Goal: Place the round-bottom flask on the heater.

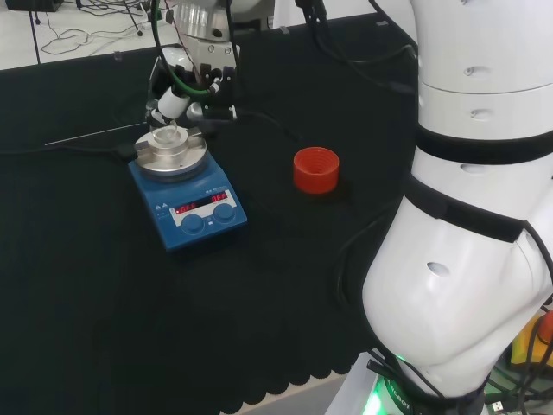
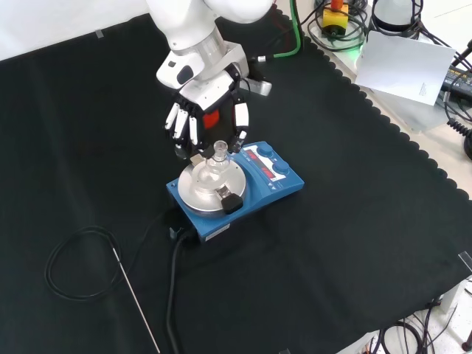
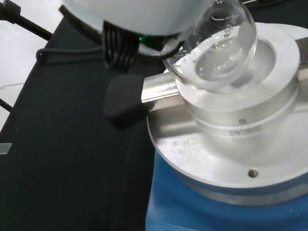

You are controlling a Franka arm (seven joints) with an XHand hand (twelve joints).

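The clear round-bottom flask (image 2: 214, 169) has its bulb at the rim of the well of the silver block (image 2: 199, 193) on the blue heater (image 2: 274, 181). Its short neck (image 2: 220, 150) points up. In the wrist view the bulb (image 3: 216, 53) leans at the well's rim (image 3: 269, 53). My hand (image 2: 193, 96) hangs just above the flask, with fingers (image 2: 179, 124) bent in around the neck. They still hold the glass. In the head view the hand (image 1: 177, 97) stands behind the heater (image 1: 188, 194), over the flask (image 1: 169, 136).
A red ribbed ring stand (image 1: 315, 169) lies on the cloth right of the heater in the head view. A black cable (image 2: 74, 265) and a thin metal probe (image 2: 136, 302) lie in front of the heater in the front view. A black knob (image 3: 124, 101) juts from the block.
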